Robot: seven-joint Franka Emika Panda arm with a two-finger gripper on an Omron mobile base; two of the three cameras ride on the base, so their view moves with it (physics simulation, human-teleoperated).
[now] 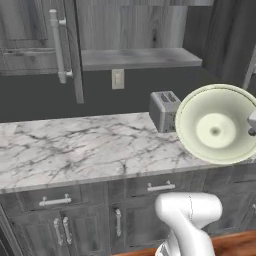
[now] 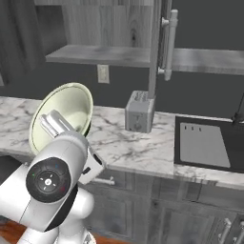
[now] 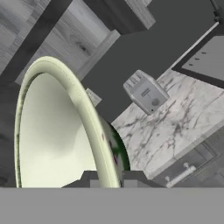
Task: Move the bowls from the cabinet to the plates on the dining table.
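Note:
A pale cream-green bowl hangs tilted on its side in the air over the front of the marble counter. My gripper is shut on its rim, one finger inside and one outside. In the left base view the hand meets the bowl at the right edge of the picture. The cabinet stands open above the counter, and the part of its grey shelf that I see is bare. The plates and the dining table are out of view.
A grey toaster stands at the back of the marble counter, just behind the bowl. A dark sink lies to the right. The open cabinet door with its bar handle juts out above the toaster. Drawers run below.

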